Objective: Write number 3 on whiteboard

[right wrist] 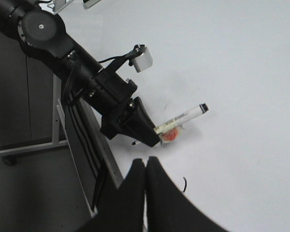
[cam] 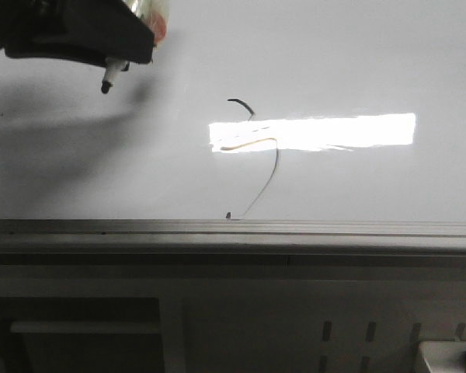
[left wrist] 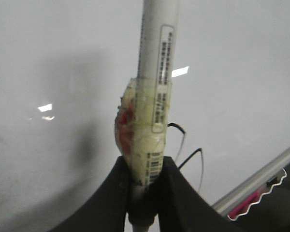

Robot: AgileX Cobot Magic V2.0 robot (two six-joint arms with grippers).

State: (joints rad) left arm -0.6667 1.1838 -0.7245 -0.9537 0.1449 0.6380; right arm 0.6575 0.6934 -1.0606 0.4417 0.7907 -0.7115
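3 drawn, pen lifted off the whiteboard.
left claw clenched on pen; right claw clenched, empty; next, judge whether retracing is needed.

The marker carries a white label with small print and a barcode, but it is too blurred to read. On the whiteboard stands a thin dark hand-drawn line, the number 3, only roughly shaped like that digit.
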